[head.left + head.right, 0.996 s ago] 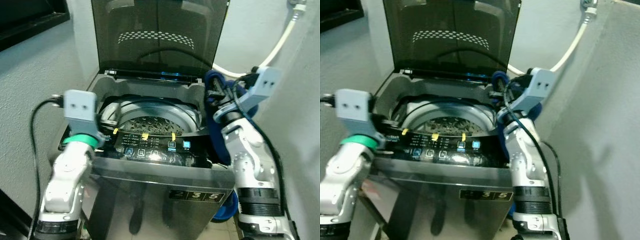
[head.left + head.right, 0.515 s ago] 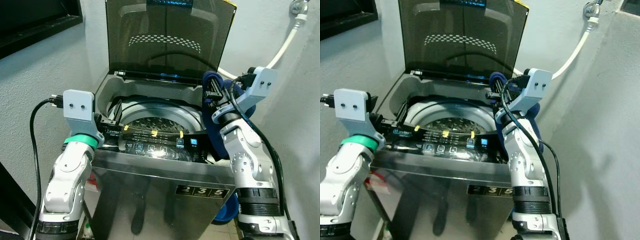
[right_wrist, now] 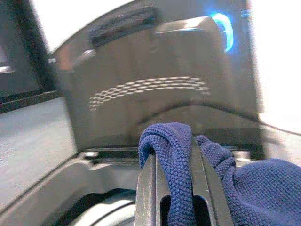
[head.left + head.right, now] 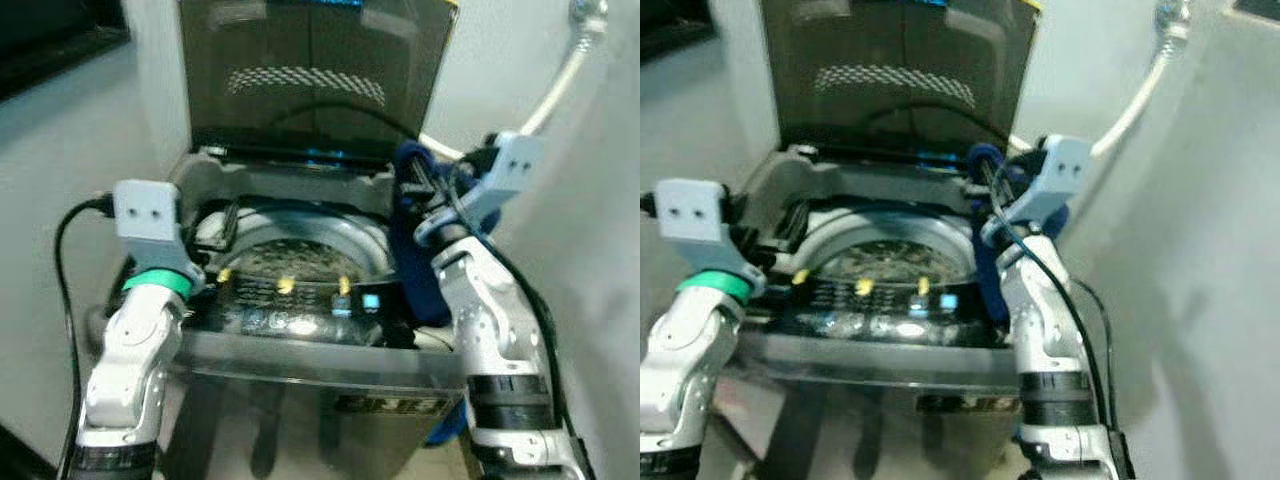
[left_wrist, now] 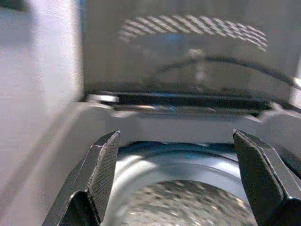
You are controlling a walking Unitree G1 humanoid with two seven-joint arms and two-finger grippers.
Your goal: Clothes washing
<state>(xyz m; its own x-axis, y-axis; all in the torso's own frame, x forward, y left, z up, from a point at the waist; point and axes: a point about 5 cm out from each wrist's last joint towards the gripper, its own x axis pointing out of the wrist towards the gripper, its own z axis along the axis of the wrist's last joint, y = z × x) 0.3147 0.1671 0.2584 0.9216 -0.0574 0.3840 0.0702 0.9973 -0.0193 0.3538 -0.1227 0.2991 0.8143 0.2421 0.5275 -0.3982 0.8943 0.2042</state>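
Camera dipped, blurred; right tool [image 4: 408,172] stayed clamped on blue knit garment [image 3: 214,176], beside washer drum [image 4: 290,258]. Left tool [image 5: 176,186] wide open, empty. Drop still pending.

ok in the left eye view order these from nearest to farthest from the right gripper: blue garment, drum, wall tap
1. blue garment: clamped in the right gripper, hanging at the washer's right rim.
2. drum: below and to the gripper's left, inside the open washer.
3. wall tap: up on the wall, far right.
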